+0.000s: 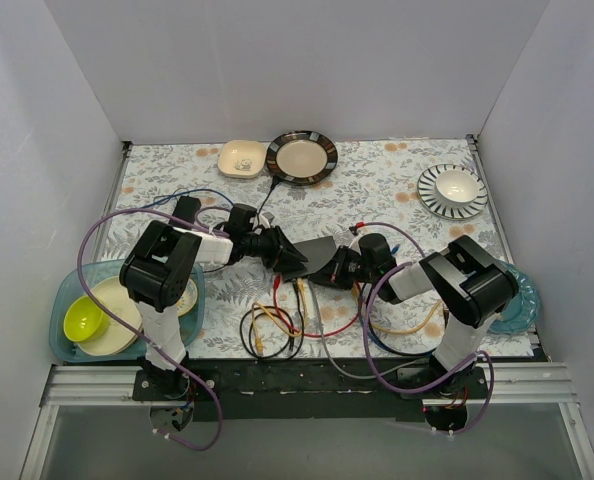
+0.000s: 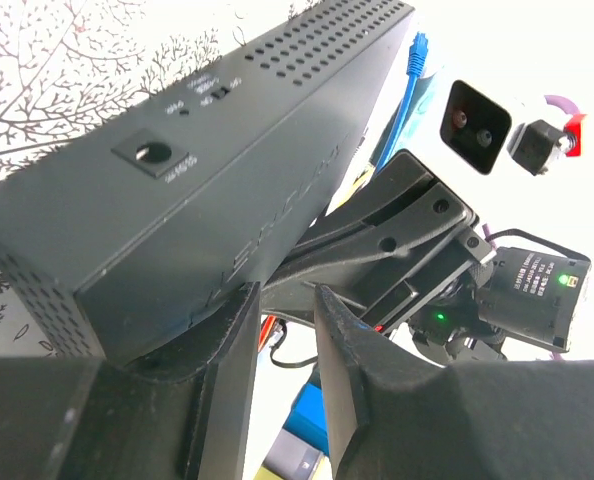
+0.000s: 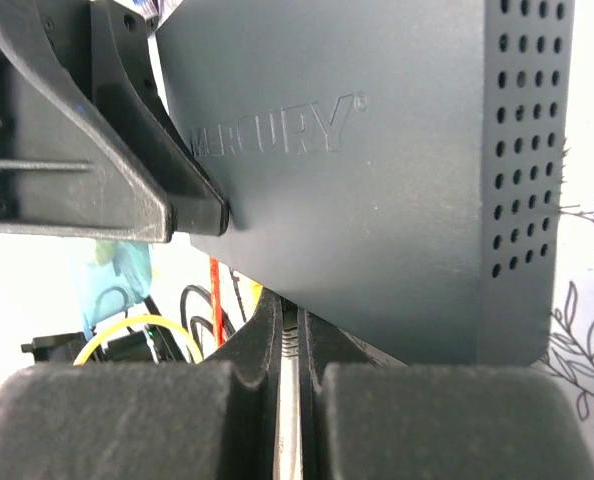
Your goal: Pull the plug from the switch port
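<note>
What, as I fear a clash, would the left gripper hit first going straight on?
Probably the right gripper: its fingers lie just ahead of the left gripper, beside the switch; depth is unclear.

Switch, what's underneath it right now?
Below the tilted switch lie loose red, yellow and black cables on the flowered cloth. The right hand pinches a pale cable there. Its sockets are hidden.

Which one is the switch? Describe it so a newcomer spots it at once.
Find the floral table, then its middle. The switch is the flat dark grey box there, between the left hand and the right hand. Unlike the coloured cables coiled near it, it has rows of vent holes and MERCURY embossed on its face.
</note>
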### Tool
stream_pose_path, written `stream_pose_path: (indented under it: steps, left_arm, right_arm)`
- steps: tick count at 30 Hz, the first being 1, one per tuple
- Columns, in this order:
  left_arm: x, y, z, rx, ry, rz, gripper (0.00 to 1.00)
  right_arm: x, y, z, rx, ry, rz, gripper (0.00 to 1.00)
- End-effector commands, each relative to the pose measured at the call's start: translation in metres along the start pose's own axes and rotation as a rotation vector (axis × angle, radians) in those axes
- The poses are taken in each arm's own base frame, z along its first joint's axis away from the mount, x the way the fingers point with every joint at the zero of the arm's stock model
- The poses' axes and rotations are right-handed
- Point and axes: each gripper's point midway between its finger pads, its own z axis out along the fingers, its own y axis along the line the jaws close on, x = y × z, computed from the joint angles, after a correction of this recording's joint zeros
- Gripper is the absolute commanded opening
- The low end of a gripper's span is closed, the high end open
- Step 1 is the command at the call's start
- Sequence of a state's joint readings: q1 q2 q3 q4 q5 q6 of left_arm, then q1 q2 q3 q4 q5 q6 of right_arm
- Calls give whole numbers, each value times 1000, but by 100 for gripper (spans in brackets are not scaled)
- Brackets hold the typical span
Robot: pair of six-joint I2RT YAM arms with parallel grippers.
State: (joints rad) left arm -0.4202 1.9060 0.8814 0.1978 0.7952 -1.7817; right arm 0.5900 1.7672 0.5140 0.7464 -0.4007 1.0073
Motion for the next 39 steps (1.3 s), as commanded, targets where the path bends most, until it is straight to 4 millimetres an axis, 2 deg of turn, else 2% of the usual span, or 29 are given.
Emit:
stream_pose_path:
  steps: [1, 5, 7, 9, 14, 20, 22, 26, 28, 29, 34, 35, 39]
  left_arm:
    - [-10, 21, 3, -78, -54, -29, 28]
    - [-6, 9, -2, -38, -54, -2, 29]
    - [1, -3, -8, -14, -48, 42, 29]
    - [11, -5, -9, -17, -37, 68, 29]
    - [29, -1, -14, -56, -45, 131, 28]
    - [31, 9, -11, -125, -73, 206, 27]
    - [24, 7, -10, -160, -110, 246, 25]
    - [12, 37, -17, -354, -174, 253, 19]
    - [-3, 45, -24, -432, -247, 267, 17]
    - [-4, 50, -27, -465, -254, 263, 17]
    - [-20, 56, -24, -538, -283, 270, 17]
    - [-21, 64, -22, -560, -271, 257, 16]
    - [-26, 62, -17, -559, -274, 242, 16]
  right_arm:
    - [43, -45, -14, 162, 153, 10, 1]
    - [40, -45, -11, 143, 138, 79, 1]
    - [39, -42, -6, 99, 127, 120, 1]
    - [35, -35, -4, 61, 113, 188, 1]
    - [25, -23, 7, 10, 94, 208, 1]
    - [19, -22, 8, 30, 95, 179, 1]
    - [20, -22, 8, 33, 96, 183, 1]
    - [21, -23, 7, 35, 100, 180, 1]
    - [20, -23, 7, 42, 101, 165, 1]
    - [21, -24, 6, 45, 105, 162, 1]
    - [24, -27, 2, 67, 117, 136, 1]
    - [26, -28, 1, 70, 124, 132, 1]
    - [34, -31, -6, 84, 152, 106, 1]
